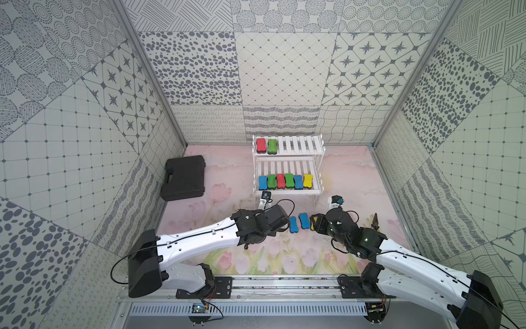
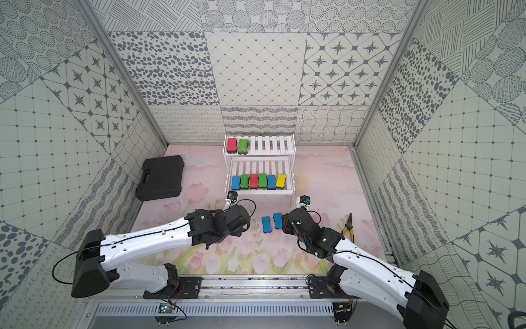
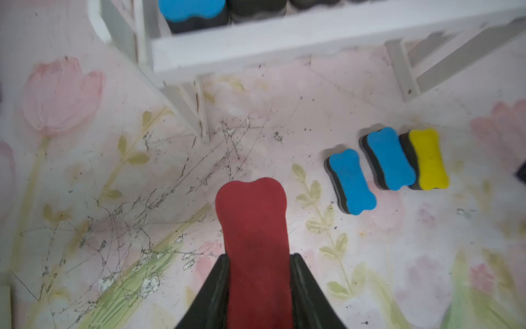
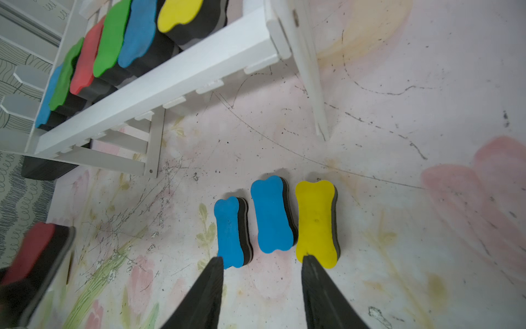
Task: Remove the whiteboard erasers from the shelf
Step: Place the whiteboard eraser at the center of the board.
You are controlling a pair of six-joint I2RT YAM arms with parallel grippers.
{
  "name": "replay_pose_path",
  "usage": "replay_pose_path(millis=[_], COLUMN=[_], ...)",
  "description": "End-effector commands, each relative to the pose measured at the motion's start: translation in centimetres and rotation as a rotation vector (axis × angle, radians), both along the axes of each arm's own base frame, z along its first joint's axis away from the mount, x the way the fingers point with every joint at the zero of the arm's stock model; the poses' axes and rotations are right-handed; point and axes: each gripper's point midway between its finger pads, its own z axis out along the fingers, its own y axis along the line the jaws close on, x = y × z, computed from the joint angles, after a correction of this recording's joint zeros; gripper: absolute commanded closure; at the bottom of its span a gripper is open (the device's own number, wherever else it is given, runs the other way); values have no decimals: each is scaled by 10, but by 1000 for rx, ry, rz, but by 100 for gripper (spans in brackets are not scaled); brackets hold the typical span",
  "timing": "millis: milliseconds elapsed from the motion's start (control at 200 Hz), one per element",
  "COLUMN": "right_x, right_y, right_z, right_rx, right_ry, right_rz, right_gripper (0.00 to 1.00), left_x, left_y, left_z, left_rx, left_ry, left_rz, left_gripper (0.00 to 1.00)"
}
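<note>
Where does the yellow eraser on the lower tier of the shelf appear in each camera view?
Top view: the yellow eraser, right end of the lower row, near picture centre.
Top view: same spot in the row, near centre.
Left wrist: not in it.
Right wrist: at the top edge, left of centre.
Shared landmark: the white front rail of the shelf, just before that row.

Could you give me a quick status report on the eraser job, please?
Left gripper shut on red eraser, off shelf. Right gripper open, empty, at three loose erasers on table. Eight shelf erasers to go. Nothing in the way.
</note>
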Motion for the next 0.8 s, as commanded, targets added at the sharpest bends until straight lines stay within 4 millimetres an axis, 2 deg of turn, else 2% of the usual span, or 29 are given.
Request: replay_pose_path(millis=[0, 170, 425, 625, 795], right_x=[2, 1, -1, -2, -2], right_y=[-3, -8, -17, -20, -22], right_z=[4, 6, 12, 15, 15], right_rx=[12, 13, 24, 24, 26], right_ry=[-19, -23, -44, -48, -50], right_rz=[-19, -39, -64, -69, -75], right_gripper=[52, 52, 52, 51, 51], left_x=[4, 11, 21, 33, 34], left_y=[-36, -53, -73, -79, -79], left_z=[-42, -73, -103, -109, -114], left_rx=[-187, -158, -174, -173, -173], left_ry=[30, 55, 124, 141, 162], left_rz=[108, 89, 62, 58, 66], left_gripper=[71, 71, 70, 71, 67])
